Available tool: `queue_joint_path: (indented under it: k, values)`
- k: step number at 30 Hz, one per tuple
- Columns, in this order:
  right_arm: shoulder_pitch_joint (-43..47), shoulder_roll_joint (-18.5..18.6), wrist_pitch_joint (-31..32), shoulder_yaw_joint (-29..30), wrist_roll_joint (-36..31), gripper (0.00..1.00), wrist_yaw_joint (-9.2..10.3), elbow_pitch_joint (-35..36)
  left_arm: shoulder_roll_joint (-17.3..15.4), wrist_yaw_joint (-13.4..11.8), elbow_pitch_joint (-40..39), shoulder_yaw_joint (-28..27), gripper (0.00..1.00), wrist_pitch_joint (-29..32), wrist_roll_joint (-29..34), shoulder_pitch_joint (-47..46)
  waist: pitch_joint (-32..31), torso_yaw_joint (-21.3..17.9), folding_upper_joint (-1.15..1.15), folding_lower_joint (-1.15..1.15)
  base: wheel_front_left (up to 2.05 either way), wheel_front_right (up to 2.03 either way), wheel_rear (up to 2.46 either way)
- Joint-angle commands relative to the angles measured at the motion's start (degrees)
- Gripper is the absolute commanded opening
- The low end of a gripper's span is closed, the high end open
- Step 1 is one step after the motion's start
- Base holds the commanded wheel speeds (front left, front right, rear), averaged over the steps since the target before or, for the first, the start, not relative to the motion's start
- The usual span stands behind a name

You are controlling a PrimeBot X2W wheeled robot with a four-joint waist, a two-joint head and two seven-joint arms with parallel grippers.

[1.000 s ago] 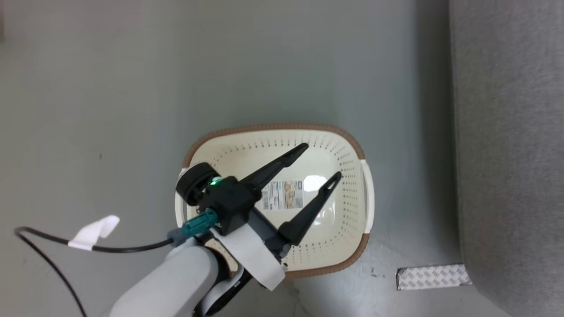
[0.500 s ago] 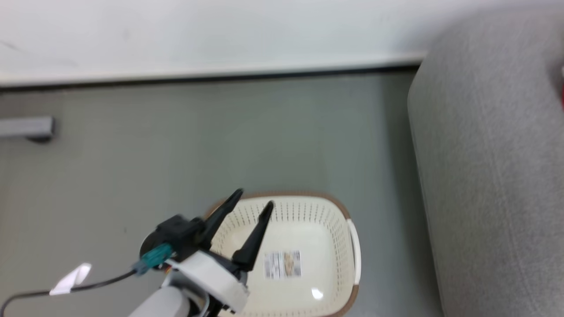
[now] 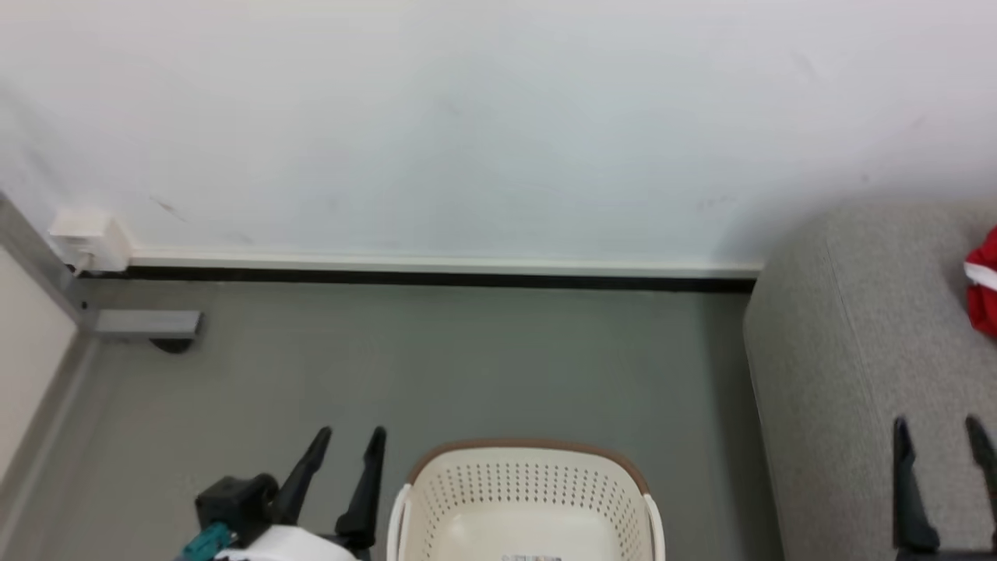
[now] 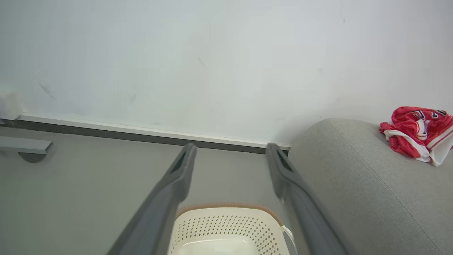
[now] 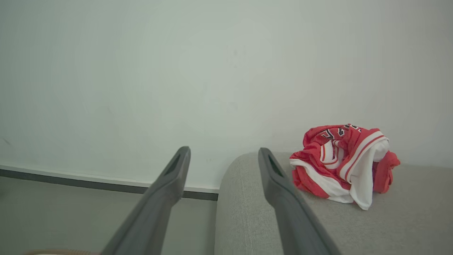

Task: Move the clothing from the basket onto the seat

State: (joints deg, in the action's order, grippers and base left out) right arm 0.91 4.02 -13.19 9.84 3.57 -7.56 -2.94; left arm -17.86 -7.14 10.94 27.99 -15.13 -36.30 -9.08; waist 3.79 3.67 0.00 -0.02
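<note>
You have the left gripper (image 3: 350, 433) at 7 o'clock in the head view. Its two dark fingers are spread wide with nothing between them, and it hangs over the grey floor (image 3: 467, 358) just off the basket (image 3: 530, 446) at the basket's 9 o'clock side. The basket sits on the floor at 6 o'clock. Its brown rim, its perforated cream far wall and a strip of its cream bottom with the edge of a label (image 3: 531, 558) are in view.

Your right gripper (image 3: 937, 427) is at 4 o'clock, fingers pointing up the view and released, gripping nothing. The light grey seat (image 3: 841, 351) lies behind it in that view.

The clothing (image 5: 339, 163) is on the seat, not in the basket. It is a crumpled red heap with white panels and striped trim, resting on the seat's top surface close to the white wall (image 3: 498, 117). In the head view you catch only its edge at 3 o'clock. In the right wrist view it lies toward 4 o'clock, beyond the right-hand finger and well apart from it. In the left wrist view it is at 3 o'clock, far from both fingers, with the basket's rim low between them at 6 o'clock.

A dark baseboard (image 3: 436, 279) runs along the foot of the wall from 9 o'clock to the seat.
</note>
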Motion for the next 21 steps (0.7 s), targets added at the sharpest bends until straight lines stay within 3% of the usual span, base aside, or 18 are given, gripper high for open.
queue_joint_path:
  k: [1, 8, 21]
  values:
    - [2.24, -0.39, -0.62, -0.39, 1.24, 1.00, 0.15, -0.53, 0.63, -0.44, 0.07, -2.04, 1.00, 0.01, 1.15, 2.12, -3.34, 2.53, 0.00, 0.02, 0.00, 0.00, 0.00]
    - [7.28, -1.15, -1.91, -1.45, 2.29, 1.00, 0.15, -3.32, 3.90, -0.99, -0.67, -8.65, 1.00, -0.01, 8.84, 7.66, -5.93, 4.13, 0.00, 0.02, 0.00, 0.00, 0.00]
    - [8.66, -1.10, -2.01, -3.08, 4.01, 1.00, 0.15, -7.52, 8.28, 3.11, 0.14, -13.96, 1.00, -0.02, 17.41, 12.72, -7.65, 4.42, 0.00, 0.02, 0.00, 0.00, 0.00]
